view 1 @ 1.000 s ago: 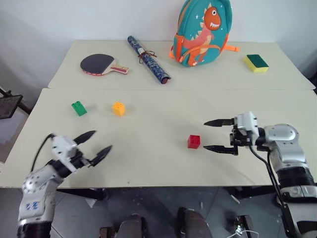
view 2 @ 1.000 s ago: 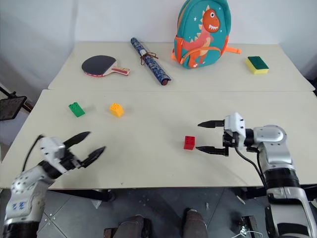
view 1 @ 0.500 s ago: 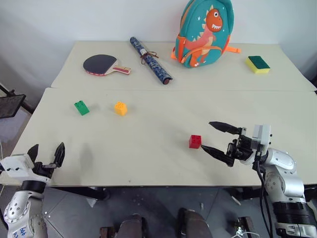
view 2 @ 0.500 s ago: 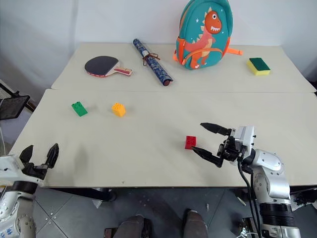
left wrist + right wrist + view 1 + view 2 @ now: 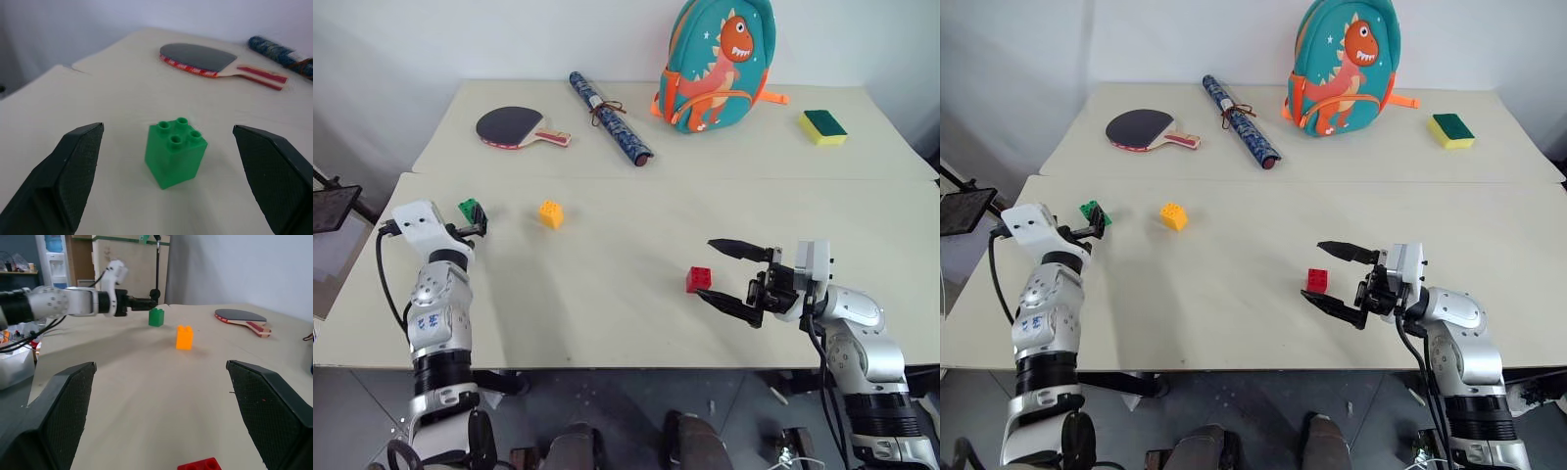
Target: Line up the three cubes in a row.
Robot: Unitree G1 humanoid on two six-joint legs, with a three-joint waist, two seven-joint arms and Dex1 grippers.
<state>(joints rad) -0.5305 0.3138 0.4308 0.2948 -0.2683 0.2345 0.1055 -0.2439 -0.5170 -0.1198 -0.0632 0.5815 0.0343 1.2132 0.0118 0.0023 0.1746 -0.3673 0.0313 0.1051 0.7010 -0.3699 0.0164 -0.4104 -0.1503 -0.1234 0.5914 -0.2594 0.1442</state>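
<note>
Since a second ago, left claw [image 5: 166, 196] swung up from the near counter edge to the small green studded plastic brick [image 5: 174, 153], jaws now wide apart with the brick standing between them, untouched. Right claw [image 5: 722, 273] drawn back toward the near edge and raised a little, fingers spread just beside the small red studded plastic brick [image 5: 698, 280], not gripping it. Small yellow-orange studded plastic brick [image 5: 550, 212] near the green one on the pale counter [image 5: 607, 294], red one well apart on the right side. Likely trouble: closing off-centre on the green brick, corner-on to the fingers, could twist it or squirt it out sideways; a brush from the right fingers could shove the red brick further off. Green brick upright, studs up, long axis vertical, one edge turned toward the left wrist camera; yellow-orange likewise upright.
</note>
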